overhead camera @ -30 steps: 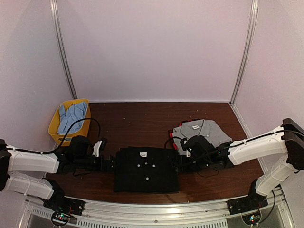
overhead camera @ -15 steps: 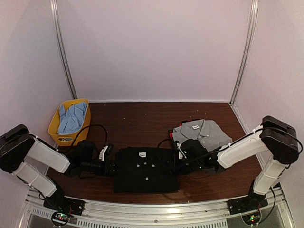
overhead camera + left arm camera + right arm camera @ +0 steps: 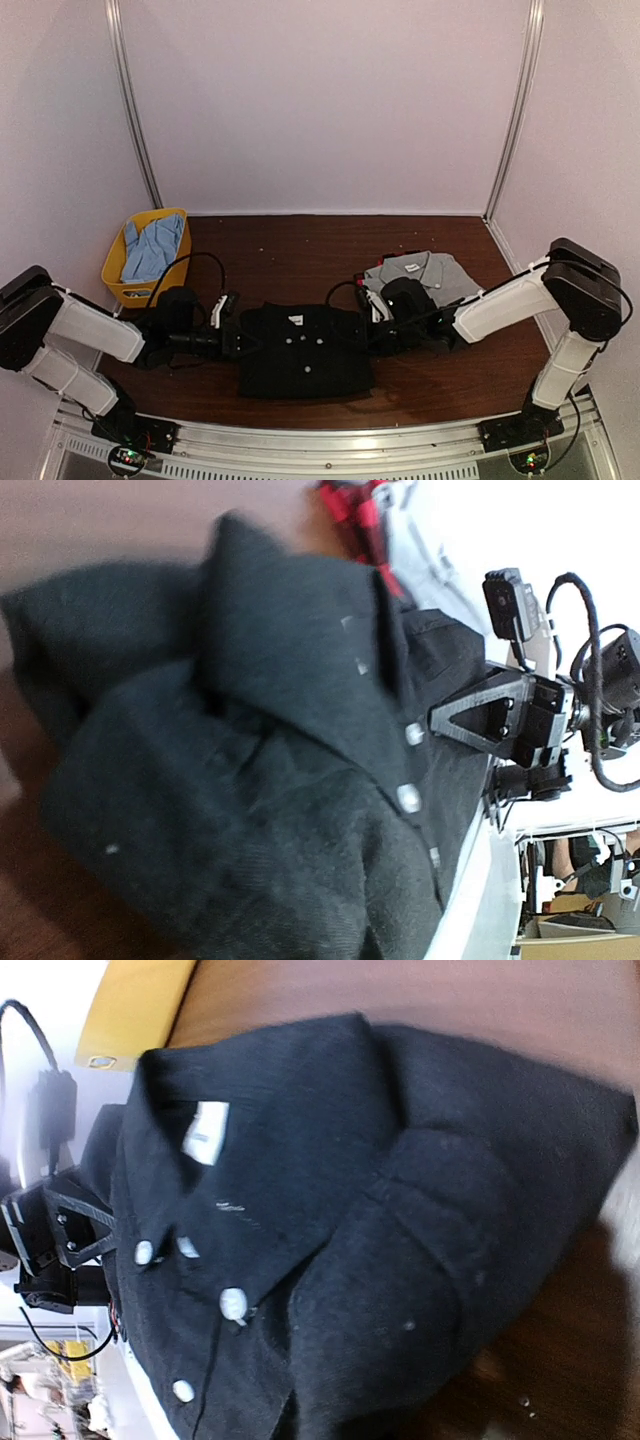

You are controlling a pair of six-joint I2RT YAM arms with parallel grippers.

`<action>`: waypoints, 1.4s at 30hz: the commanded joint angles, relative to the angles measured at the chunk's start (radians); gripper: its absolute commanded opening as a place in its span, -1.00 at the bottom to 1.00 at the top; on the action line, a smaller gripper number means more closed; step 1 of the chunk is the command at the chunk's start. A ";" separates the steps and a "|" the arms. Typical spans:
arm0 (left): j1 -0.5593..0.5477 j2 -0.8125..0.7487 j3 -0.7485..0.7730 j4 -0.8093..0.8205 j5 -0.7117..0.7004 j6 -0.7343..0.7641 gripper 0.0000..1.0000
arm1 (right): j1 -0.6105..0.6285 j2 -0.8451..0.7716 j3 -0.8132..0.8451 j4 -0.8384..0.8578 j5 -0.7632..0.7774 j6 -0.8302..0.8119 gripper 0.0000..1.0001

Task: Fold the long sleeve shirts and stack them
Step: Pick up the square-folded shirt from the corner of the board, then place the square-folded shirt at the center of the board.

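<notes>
1. Far left, the yellow basket (image 3: 118,262) holds some blue cloth, out of the way.
2. Bottom centre, the left gripper (image 3: 237,343) is pinched shut on the black shirt (image 3: 305,355).
3. The right gripper (image 3: 372,337) is clamped on the opposite edge, probably to carry it flat.
4. Right of centre, the grey shirt (image 3: 428,276) lies folded, likely the stack's base.
</notes>
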 commanded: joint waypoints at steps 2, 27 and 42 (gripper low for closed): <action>-0.049 -0.154 0.185 -0.174 -0.096 0.047 -1.00 | -0.055 -0.174 0.185 -0.346 0.005 -0.199 -1.00; -0.260 0.669 1.175 -0.398 -0.122 0.232 -1.00 | -0.838 -0.262 0.463 -1.020 0.077 -0.726 -1.00; -0.263 0.897 1.290 -0.411 -0.134 0.241 -0.89 | -0.955 -0.079 0.453 -0.915 0.059 -0.766 -0.44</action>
